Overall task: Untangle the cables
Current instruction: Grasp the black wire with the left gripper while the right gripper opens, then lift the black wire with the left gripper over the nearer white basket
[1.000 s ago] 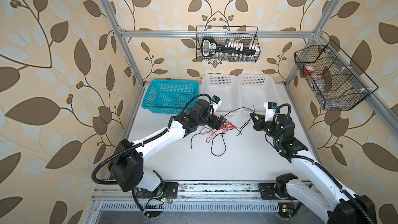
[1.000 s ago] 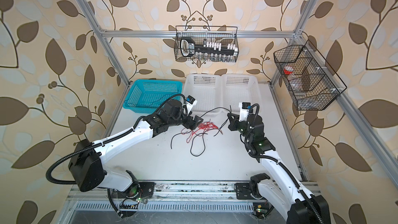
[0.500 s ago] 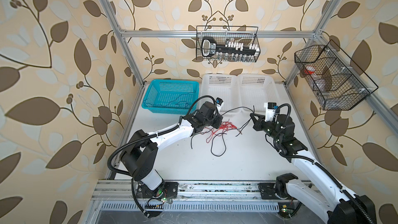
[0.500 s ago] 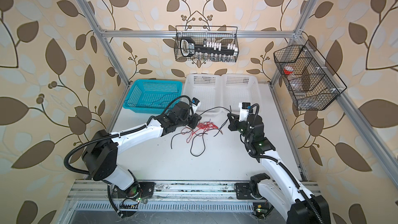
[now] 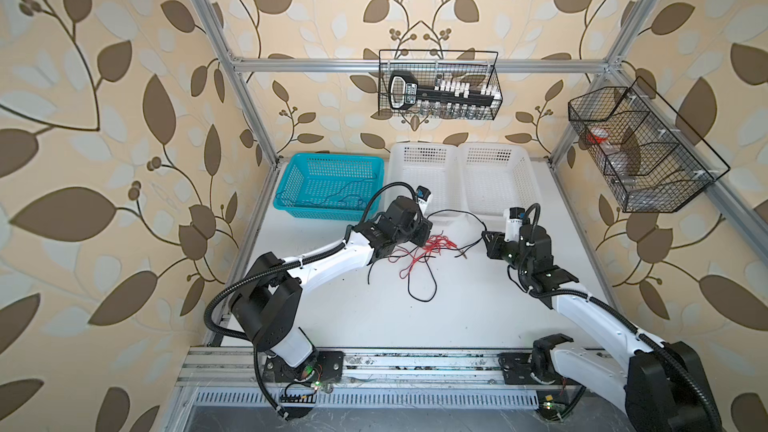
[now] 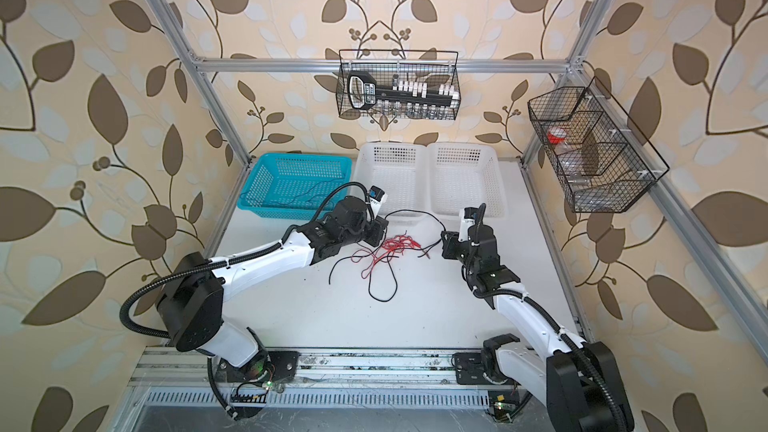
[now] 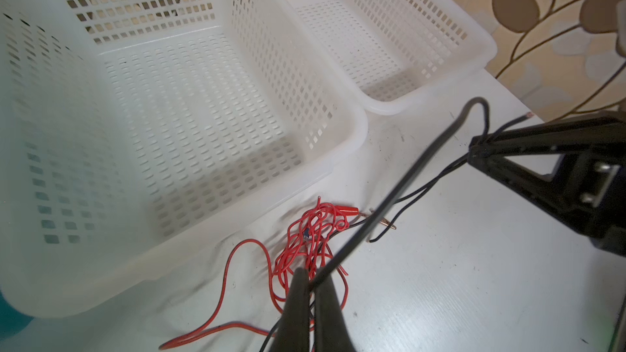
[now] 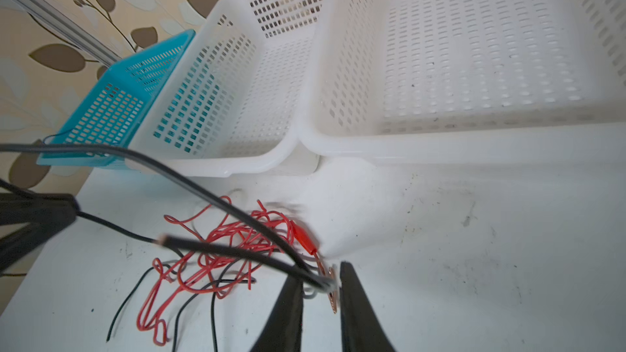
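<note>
The cables [image 5: 419,251] lie as a red and black tangle on the white table between my two grippers in both top views [image 6: 390,247]. My left gripper [image 7: 310,282] is shut on a black cable [image 7: 399,187] just above the red tangle [image 7: 311,231]. That black cable arcs [image 5: 457,213] across to my right gripper [image 5: 485,238]. In the right wrist view my right gripper [image 8: 320,286] has its fingers a little apart. The black cable's blurred end and a copper clip [image 8: 333,296] lie between them. A red clip sleeve [image 8: 305,238] lies just beyond.
A blue basket [image 5: 316,213] with a thin dark wire in it stands at the back left. Two white baskets [image 5: 422,151] [image 5: 494,153] stand right behind the tangle. Wire baskets hang on the back wall [image 5: 438,85] and the right wall [image 5: 640,147].
My left gripper has closed on the black cable beside the red tangle, and the left arm's base joint has swung. My right gripper's fingers have parted slightly.
</note>
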You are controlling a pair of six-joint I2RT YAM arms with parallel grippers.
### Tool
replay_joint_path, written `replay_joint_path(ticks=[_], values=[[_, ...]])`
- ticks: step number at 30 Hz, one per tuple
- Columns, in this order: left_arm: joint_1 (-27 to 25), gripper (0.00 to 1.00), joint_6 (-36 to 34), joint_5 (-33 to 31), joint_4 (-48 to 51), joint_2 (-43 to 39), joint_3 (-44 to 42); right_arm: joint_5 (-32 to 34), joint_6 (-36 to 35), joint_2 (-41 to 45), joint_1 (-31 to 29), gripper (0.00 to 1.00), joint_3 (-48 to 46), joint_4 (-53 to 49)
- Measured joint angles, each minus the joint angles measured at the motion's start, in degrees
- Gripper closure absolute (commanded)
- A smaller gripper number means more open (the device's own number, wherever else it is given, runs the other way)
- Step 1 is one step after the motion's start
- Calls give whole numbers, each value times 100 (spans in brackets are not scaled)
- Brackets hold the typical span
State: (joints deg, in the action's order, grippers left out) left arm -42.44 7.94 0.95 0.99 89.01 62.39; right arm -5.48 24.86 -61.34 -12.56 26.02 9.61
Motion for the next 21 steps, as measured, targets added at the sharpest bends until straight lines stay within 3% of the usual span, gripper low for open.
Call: replay_joint_path(ticks=[6, 14, 21], values=[[0, 100, -2, 0, -2, -299, 79, 11, 37, -157, 0, 58, -2, 160], [0, 100, -66, -155, 142, -404, 402, -79, -4, -120, -2, 46, -2, 245], [0, 100, -212, -363, 511, -691, 774, -98, -50, 31, 0, 44, -2, 245]])
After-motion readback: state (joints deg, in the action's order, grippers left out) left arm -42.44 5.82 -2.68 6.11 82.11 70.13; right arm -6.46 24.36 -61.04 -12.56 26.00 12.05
